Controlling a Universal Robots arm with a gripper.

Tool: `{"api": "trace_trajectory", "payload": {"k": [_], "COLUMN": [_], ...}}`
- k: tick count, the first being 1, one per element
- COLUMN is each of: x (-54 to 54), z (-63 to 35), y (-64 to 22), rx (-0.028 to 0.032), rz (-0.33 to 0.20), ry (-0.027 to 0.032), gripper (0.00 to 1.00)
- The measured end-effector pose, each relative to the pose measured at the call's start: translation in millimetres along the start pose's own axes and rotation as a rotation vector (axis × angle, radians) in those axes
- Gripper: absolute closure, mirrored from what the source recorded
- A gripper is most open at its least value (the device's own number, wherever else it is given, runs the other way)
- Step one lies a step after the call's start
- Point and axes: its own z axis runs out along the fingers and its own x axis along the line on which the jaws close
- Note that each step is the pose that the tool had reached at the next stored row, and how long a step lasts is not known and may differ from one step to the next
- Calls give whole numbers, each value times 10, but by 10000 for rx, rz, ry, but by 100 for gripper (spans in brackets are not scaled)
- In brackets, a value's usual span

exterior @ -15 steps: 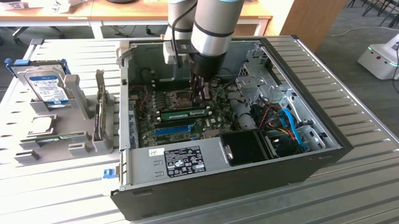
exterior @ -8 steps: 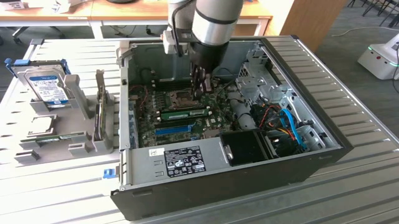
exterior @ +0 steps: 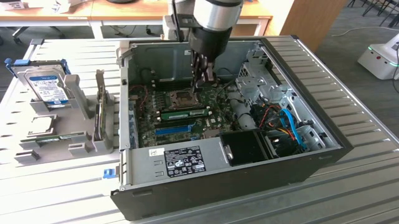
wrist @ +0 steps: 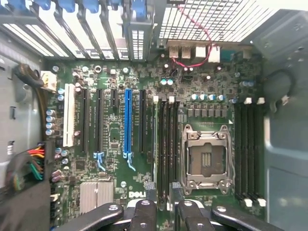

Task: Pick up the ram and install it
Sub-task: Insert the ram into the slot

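My gripper [exterior: 201, 85] hangs open and empty above the ram [exterior: 185, 113], seated in its motherboard [wrist: 110, 130] slot, the case [exterior: 262, 179] lying on a slatted table [exterior: 62, 186].

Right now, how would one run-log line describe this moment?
gripper: open, empty | place: above green motherboard in open computer case | long thin green ram stick: upright on motherboard, not held

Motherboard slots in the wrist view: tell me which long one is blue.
The blue slot, standing between two black slots. The other long ones are black, apart from one white slot.
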Motion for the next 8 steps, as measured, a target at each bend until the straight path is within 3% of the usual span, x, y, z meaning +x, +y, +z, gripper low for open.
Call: {"api": "trace_trajectory", "payload": {"k": [8], "x": [-15], "z": [-209], "y": [12], "rx": [0], "rz": [-1], "ry": [1], "gripper": [75]}}
